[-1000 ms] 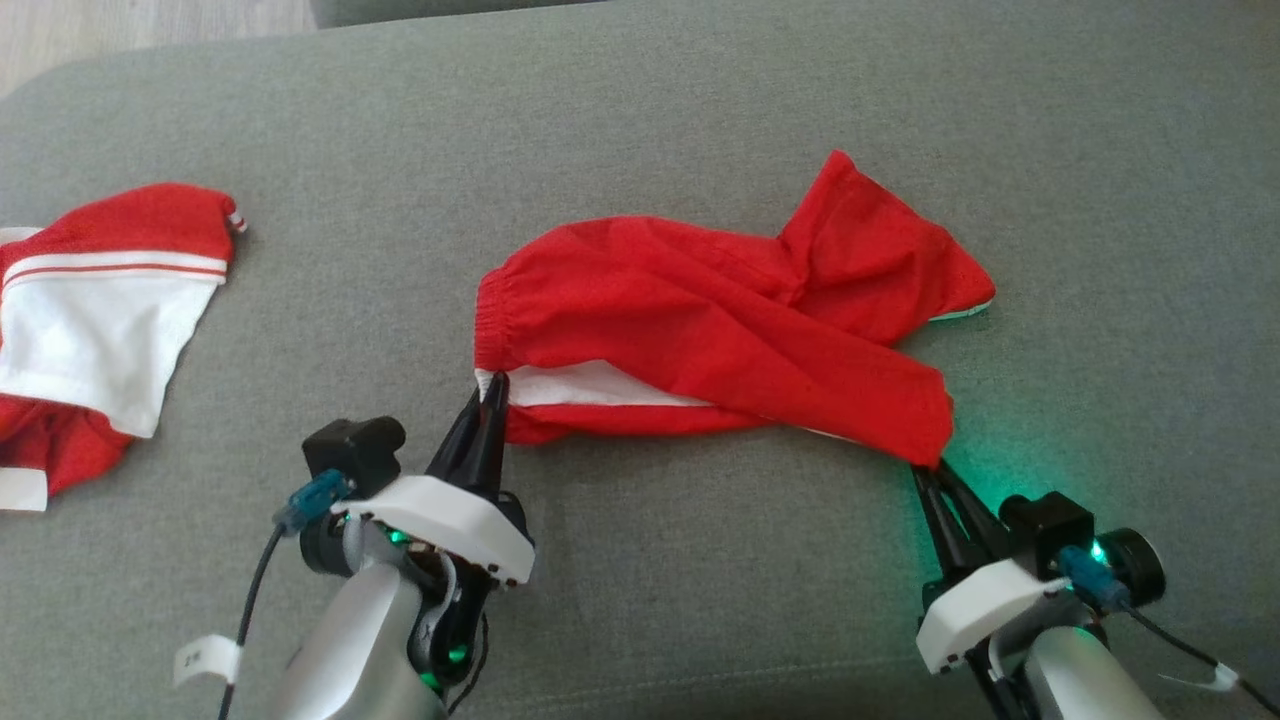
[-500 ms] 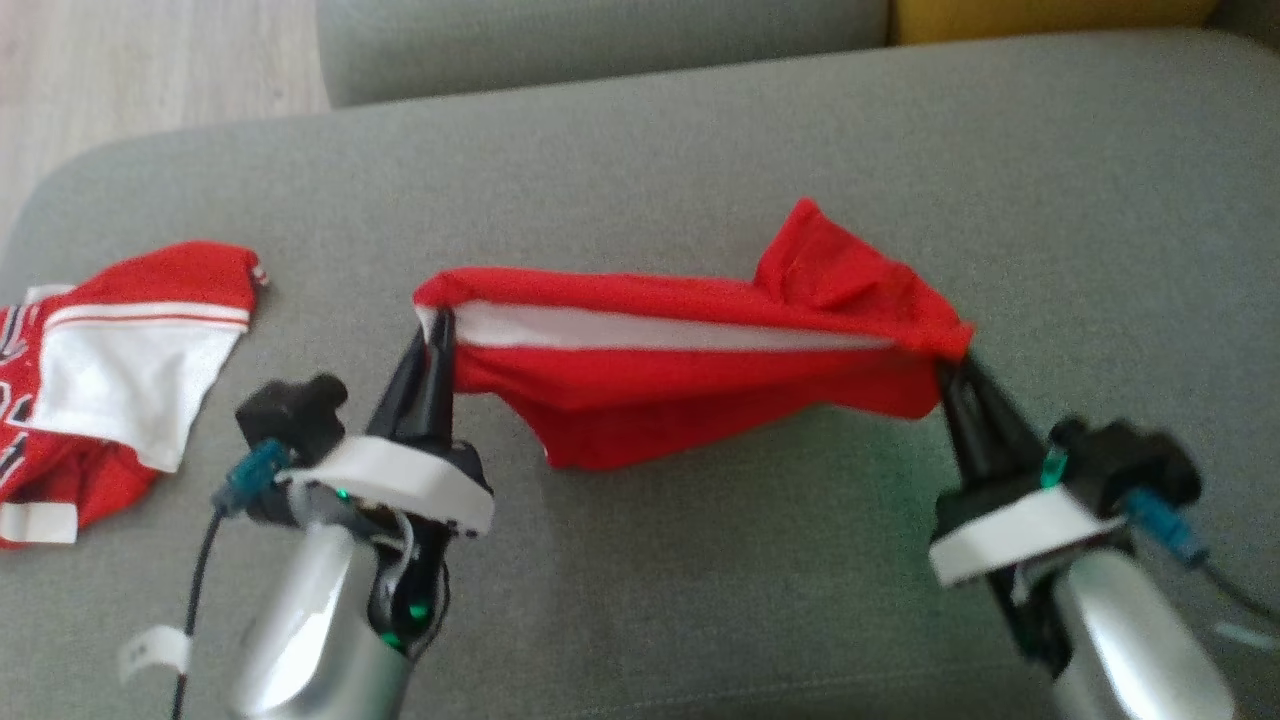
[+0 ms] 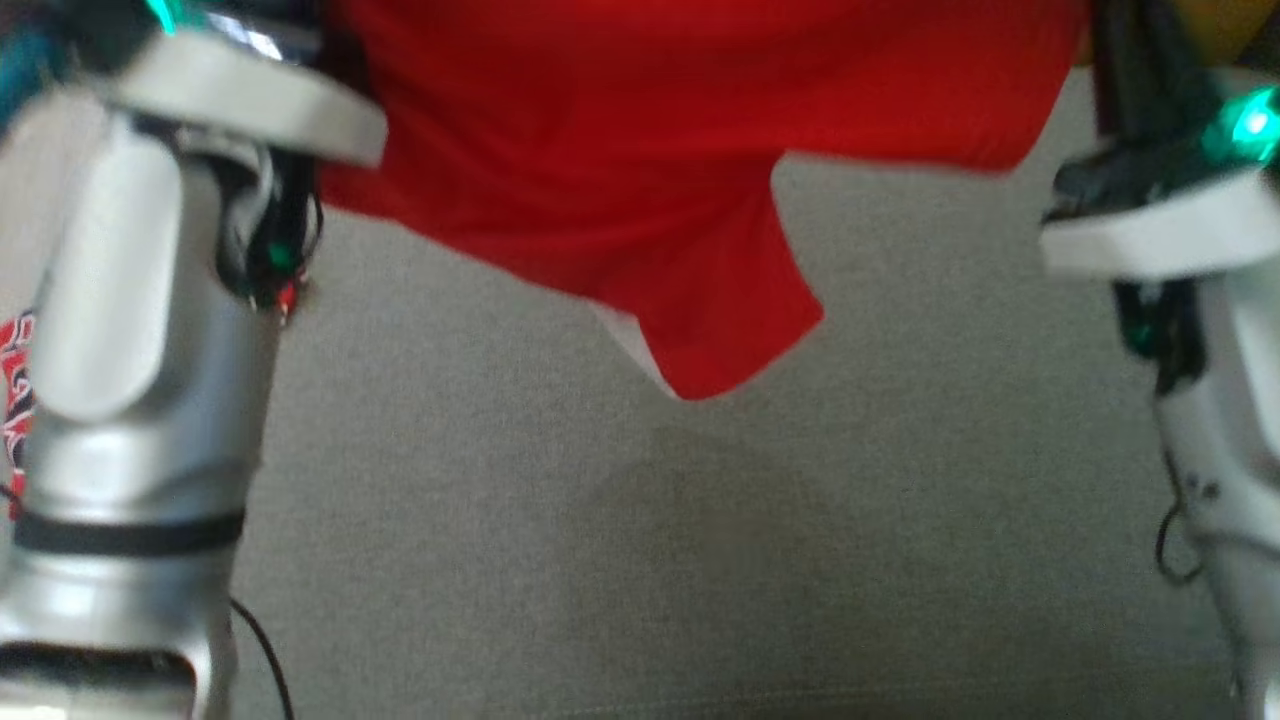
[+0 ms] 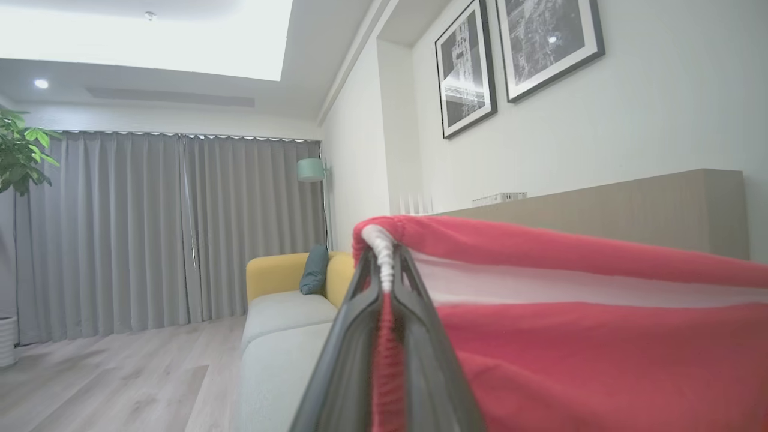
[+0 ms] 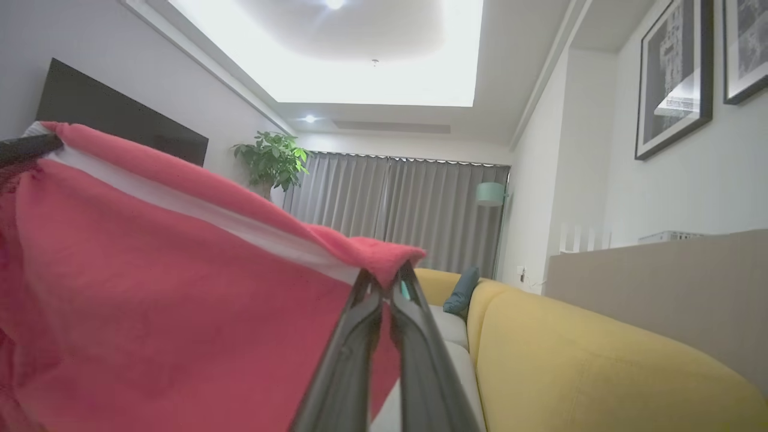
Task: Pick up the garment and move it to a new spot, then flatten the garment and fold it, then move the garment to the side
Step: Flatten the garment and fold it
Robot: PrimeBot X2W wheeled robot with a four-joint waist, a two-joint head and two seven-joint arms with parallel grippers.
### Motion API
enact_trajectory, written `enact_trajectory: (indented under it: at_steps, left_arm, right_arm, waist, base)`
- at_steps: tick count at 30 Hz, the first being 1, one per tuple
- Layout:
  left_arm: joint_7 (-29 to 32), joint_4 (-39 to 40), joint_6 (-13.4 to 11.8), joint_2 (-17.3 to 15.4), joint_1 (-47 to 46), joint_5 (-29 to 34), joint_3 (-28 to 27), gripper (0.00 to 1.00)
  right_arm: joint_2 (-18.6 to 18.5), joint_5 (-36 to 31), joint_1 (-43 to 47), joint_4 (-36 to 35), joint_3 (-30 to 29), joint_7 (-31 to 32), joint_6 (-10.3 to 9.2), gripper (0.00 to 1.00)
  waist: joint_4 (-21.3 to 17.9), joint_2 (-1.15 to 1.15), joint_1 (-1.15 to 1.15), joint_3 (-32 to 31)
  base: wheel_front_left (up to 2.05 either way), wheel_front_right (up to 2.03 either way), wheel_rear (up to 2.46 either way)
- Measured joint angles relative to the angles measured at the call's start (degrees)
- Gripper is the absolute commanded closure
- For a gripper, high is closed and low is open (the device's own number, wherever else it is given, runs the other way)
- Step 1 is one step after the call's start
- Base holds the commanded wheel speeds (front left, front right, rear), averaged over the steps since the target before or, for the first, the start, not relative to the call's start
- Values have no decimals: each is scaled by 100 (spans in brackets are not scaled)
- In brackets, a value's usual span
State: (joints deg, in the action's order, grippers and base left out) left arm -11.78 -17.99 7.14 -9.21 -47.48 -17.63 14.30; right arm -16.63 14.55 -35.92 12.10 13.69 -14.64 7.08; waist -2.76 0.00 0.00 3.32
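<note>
The garment (image 3: 640,150) is a pair of red shorts with a white side stripe, hanging in the air above the grey cushion (image 3: 640,540), its lowest corner dangling at the middle. In the left wrist view my left gripper (image 4: 384,264) is shut on the elastic waistband end of the garment (image 4: 600,336). My right gripper (image 5: 384,282) pinches the other end of the garment (image 5: 168,288), fingers closed on the red hem. The cloth stretches between the two grippers. In the head view both silver forearms rise at the left and right edges, fingertips above the frame.
A second red and white garment (image 3: 15,380) peeks from behind my left forearm at the left edge. A yellow sofa (image 5: 570,360) with a teal pillow (image 5: 462,291) stands beyond the grey cushion. Wooden floor (image 4: 120,372) lies further off.
Both grippers have lifted the garment off the cushion, high into the air, stretched between them. The head view has shifted too, looking closer in at the forearms.
</note>
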Motion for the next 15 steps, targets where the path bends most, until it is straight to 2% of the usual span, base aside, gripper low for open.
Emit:
enact_trajectory:
  at_steps: [7, 11, 15]
  left_arm:
    - [439, -715, 0, -76, -977, 93, 190, 100]
    - [58, -1363, -84, -45, -1701, 252, 164, 100]
    - [-255, -1803, -166, 102, -2579, 292, 22, 100]
  right_arm:
    - [-59, 89, -1467, 842, 410, 10, 0, 100]
    - [-9, -145, -2549, 1634, 446, 8, 3, 100]
    - [176, -589, -3485, 2201, 15, 0, 3, 100]
  waist:
    - [80, 0, 1, 700]
    - [87, 0, 1, 1207]
    - [54, 0, 2, 1677]
  base:
    - [0, 0, 0]
    - [0, 0, 0]
    - [0, 0, 0]
